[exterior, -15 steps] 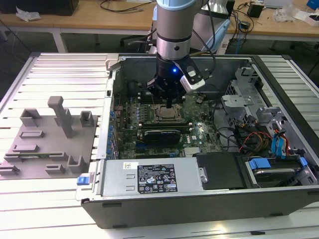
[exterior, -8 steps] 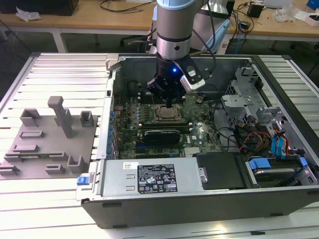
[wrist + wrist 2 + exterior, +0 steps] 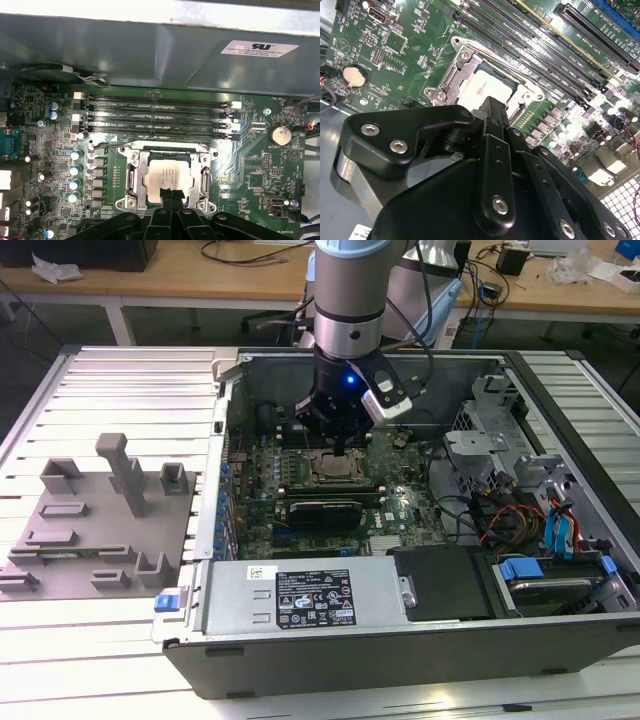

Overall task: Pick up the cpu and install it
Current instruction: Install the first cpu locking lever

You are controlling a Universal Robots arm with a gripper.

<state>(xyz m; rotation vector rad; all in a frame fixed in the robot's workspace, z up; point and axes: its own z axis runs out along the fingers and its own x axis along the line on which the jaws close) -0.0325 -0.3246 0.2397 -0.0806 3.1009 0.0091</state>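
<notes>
The cpu (image 3: 167, 172) lies flat in the open metal socket frame (image 3: 137, 172) on the green motherboard, its silver top showing. It is also visible in the second wrist view as the cpu (image 3: 482, 90) and, inside the computer case, in the exterior view as the cpu (image 3: 333, 469). My gripper (image 3: 170, 193) hangs just over the chip's edge with its two black fingertips pressed together and nothing between them. In the exterior view the gripper (image 3: 340, 445) stands straight above the socket. The gripper (image 3: 492, 106) covers part of the chip in the second wrist view.
Memory slots (image 3: 155, 117) run beside the socket, and a coin battery (image 3: 281, 134) sits off to one side. The case wall (image 3: 228, 440), a black card (image 3: 325, 510), the power supply (image 3: 300, 600), a drive cage (image 3: 480, 430) and cables (image 3: 510, 520) surround the board. A grey fixture plate (image 3: 90, 530) lies at the exterior view's left.
</notes>
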